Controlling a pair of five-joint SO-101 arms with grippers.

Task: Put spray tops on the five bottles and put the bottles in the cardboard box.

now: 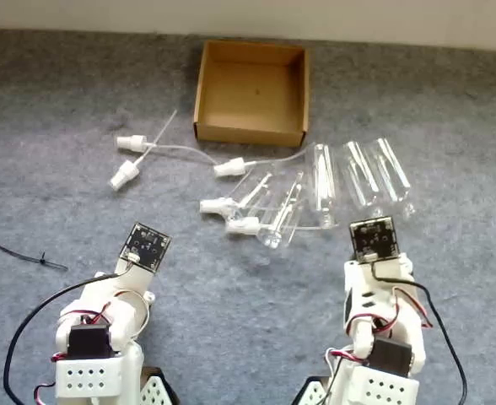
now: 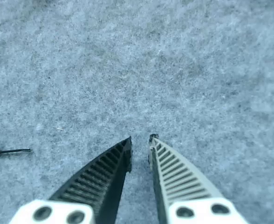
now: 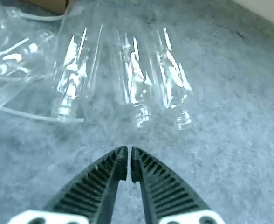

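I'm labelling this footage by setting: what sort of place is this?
Probably a lab-style robot workbench: grey carpet covering, two small arms, and clear bottles near a cardboard box.

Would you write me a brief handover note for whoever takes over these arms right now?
Left gripper: nearly shut, empty, over the bare grey mat.
Right gripper: shut, empty, pointing at the bottle necks.
Clear bottles and spray tops lie on the mat in front of the cardboard box, which is empty.
Done: nothing; no top looks fitted.
Left: cap every bottle, then box them.
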